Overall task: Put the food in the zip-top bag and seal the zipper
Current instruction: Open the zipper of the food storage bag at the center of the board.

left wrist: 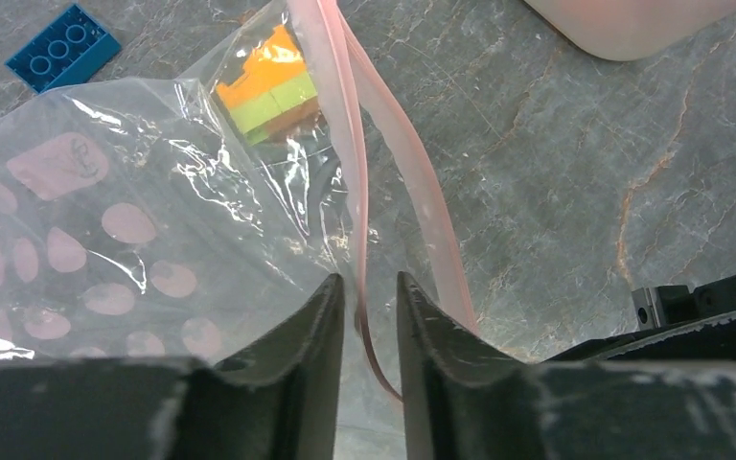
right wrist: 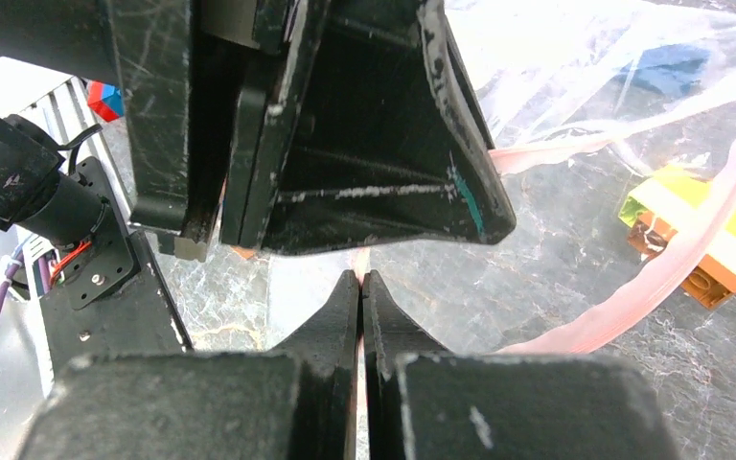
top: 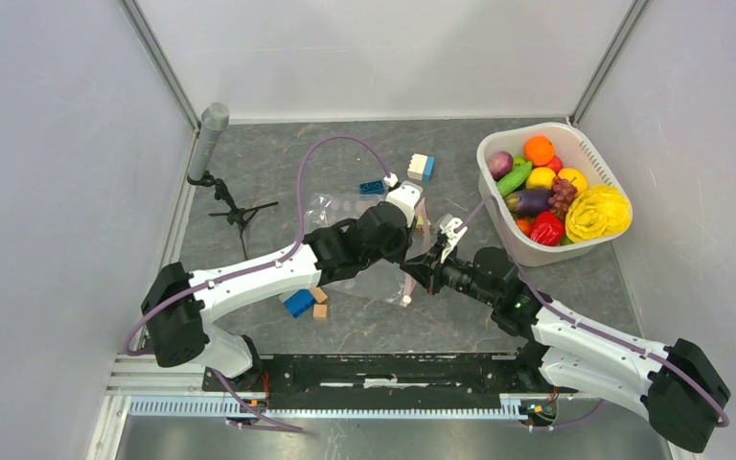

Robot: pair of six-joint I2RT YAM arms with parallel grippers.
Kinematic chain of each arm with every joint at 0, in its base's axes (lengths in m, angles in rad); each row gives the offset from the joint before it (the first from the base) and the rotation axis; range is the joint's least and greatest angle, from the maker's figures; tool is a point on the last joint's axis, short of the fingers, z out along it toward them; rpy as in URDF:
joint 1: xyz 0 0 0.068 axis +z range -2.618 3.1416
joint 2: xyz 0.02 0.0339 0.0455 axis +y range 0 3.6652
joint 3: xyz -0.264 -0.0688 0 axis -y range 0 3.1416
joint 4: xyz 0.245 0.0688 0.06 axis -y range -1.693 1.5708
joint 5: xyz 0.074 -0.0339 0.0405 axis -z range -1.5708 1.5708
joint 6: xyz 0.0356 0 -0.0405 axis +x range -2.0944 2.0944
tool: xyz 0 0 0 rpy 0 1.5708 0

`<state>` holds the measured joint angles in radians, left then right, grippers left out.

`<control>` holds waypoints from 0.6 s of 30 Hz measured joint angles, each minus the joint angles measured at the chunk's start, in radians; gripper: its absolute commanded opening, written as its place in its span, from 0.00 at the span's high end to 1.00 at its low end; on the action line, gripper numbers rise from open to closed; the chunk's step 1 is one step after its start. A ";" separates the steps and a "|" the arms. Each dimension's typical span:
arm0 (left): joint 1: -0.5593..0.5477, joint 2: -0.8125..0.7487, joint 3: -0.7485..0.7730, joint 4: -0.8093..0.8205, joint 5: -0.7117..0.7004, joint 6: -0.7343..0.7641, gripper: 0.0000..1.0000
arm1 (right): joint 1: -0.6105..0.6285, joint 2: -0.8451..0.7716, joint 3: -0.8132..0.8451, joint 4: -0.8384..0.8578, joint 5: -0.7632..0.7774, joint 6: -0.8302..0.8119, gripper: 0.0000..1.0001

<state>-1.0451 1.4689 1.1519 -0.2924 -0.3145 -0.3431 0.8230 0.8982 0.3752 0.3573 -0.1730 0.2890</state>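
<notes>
From their bases at the near edge of the desk (top: 278, 172), we see the left arm (top: 249, 278) angle rightward and the right arm (top: 585, 340) angle leftward, both stretched low, their wrists meeting over the zip-top bag (left wrist: 134, 192) at mid-desk. The right tool (right wrist: 360, 287) is pressed together, pinching the zipper (left wrist: 422, 182), and just beyond it the left tool (left wrist: 371, 292) stands slightly spread, the pink strip running through its gap. Farther off at the right rear, the food (top: 546, 196) lies heaped in a white slotted basket (top: 575, 251), well apart from the bag.
</notes>
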 measured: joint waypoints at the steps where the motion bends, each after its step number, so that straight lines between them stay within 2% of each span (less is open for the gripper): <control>1: 0.000 0.000 0.000 -0.001 -0.001 0.000 0.79 | 0.000 0.000 -0.002 0.000 0.001 0.000 0.97; 3: 0.000 0.000 0.000 -0.002 -0.006 0.000 0.83 | 0.000 -0.003 -0.006 0.001 0.003 -0.001 0.95; 4: 0.000 0.000 0.000 -0.002 -0.009 -0.001 0.84 | 0.000 -0.005 -0.008 0.001 0.003 -0.001 0.90; 8: 0.001 -0.004 0.000 -0.008 -0.035 0.000 0.92 | 0.001 -0.016 -0.010 -0.012 0.021 0.003 0.63; 10: 0.002 -0.009 -0.002 -0.014 -0.053 0.001 0.92 | 0.001 -0.026 -0.004 -0.044 0.037 0.014 0.61; 14: 0.003 -0.040 -0.021 -0.014 -0.080 0.002 0.92 | 0.002 -0.067 0.030 -0.122 0.105 0.041 0.45; 18: 0.003 -0.082 -0.035 -0.016 -0.095 0.008 0.91 | 0.002 -0.142 0.078 -0.214 0.260 0.077 0.39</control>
<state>-1.0420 1.3872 1.1168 -0.3080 -0.4099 -0.3351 0.8249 0.7567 0.4530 0.1432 0.0868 0.3656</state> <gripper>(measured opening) 0.087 0.587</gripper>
